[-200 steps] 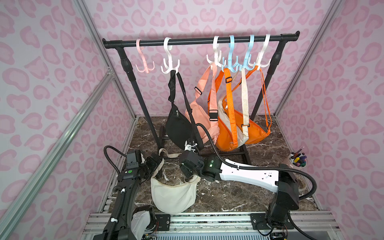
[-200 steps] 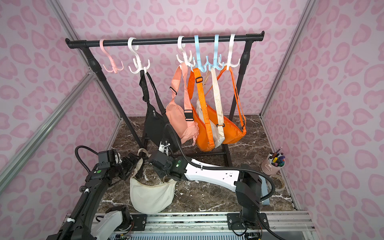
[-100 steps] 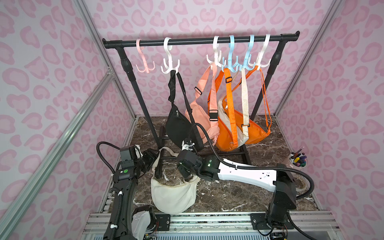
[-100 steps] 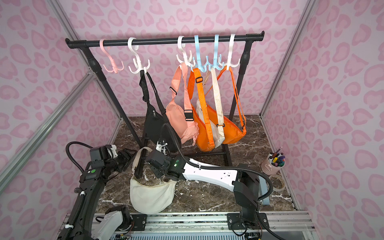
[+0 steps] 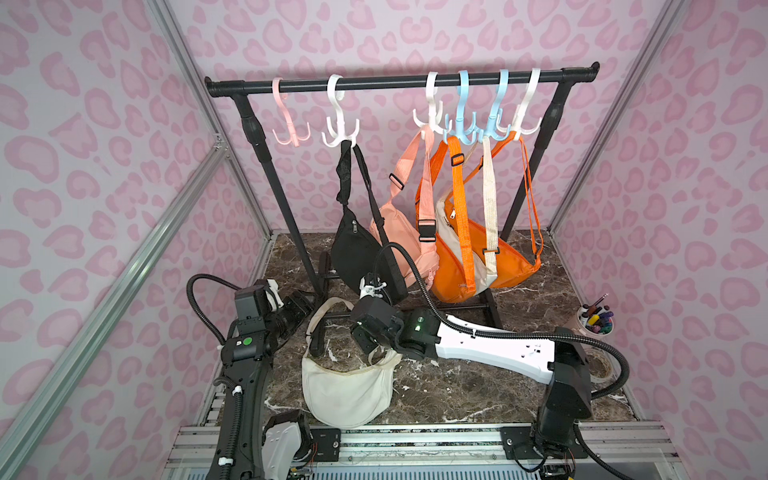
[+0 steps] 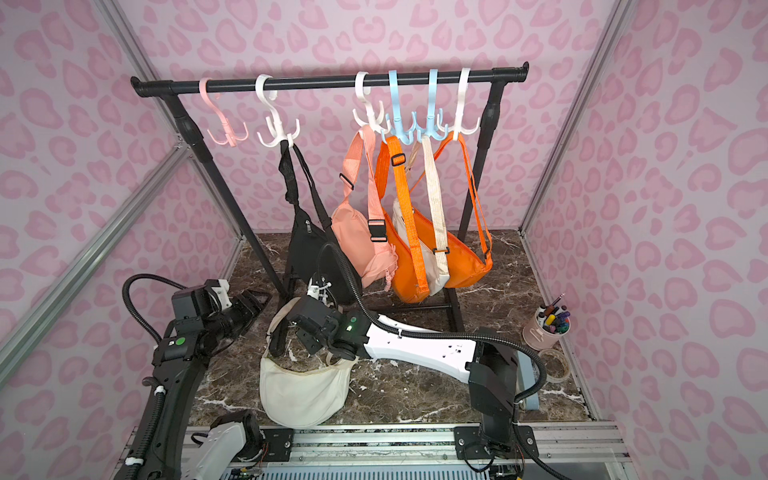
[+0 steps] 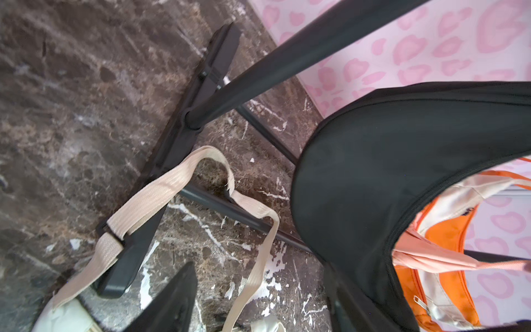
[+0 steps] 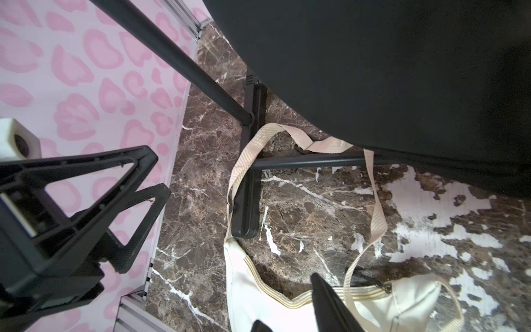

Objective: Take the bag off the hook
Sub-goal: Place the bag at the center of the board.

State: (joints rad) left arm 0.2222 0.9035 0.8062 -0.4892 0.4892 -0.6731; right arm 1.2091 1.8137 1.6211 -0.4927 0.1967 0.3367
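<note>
Top views both show the cream bag (image 5: 345, 390) lying on the table (image 5: 457, 386) in front of the rack (image 5: 395, 81), on no hook. Its strap (image 8: 244, 155) is draped over the rack foot (image 8: 247, 207). The left gripper (image 8: 149, 175) hangs near the wall beside it, jaws apart and empty. The right gripper (image 5: 368, 347) is well above the bag's top edge; it does not pinch the strap. The unhooking looks done and so does the release. Next calls for moving further clear without snagging the strap loop.
</note>
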